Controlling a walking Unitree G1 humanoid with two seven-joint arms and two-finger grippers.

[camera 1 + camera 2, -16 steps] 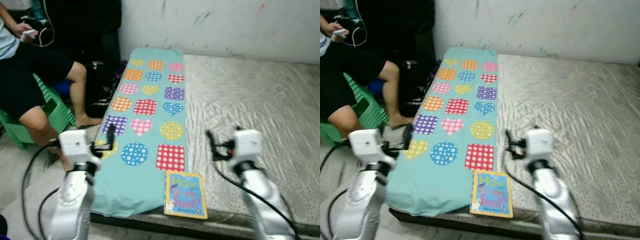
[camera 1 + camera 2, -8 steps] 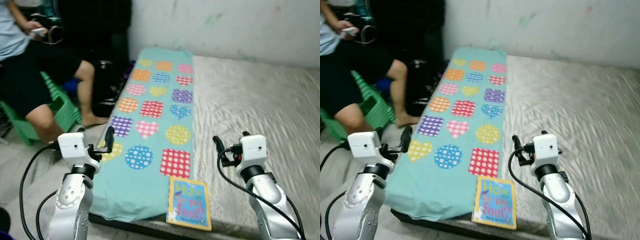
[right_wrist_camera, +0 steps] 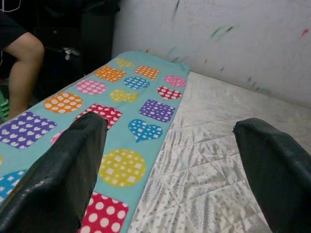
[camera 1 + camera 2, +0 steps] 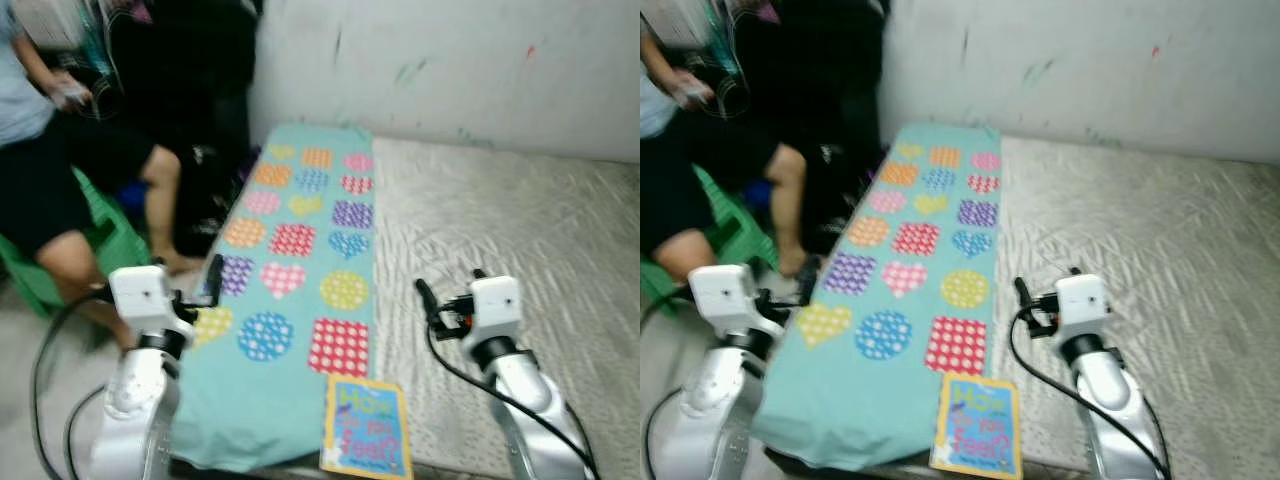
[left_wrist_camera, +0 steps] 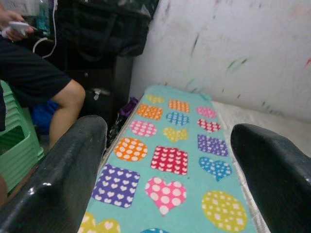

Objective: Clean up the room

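Note:
A yellow-and-blue picture book (image 4: 366,440) lies at the near edge of the bare mattress (image 4: 520,210), overlapping the corner of a teal cloth (image 4: 300,300) printed with coloured hearts, squares and circles. My left gripper (image 5: 167,128) hovers open over the cloth's left part, fingers (image 4: 214,274) holding nothing. Over the mattress just right of the cloth, my right gripper (image 3: 170,124) is open and empty, with its fingers (image 4: 424,296) above and to the right of the book.
A person (image 4: 50,170) sits on a green plastic stool (image 4: 112,238) at the left, holding a device, one leg close to the bed's side. Dark bags (image 4: 205,130) stand against the white wall (image 4: 450,60). The mattress stretches away to the right.
The whole picture has shifted with the camera. Both grippers stay open and empty; the book and the cloth lie as before.

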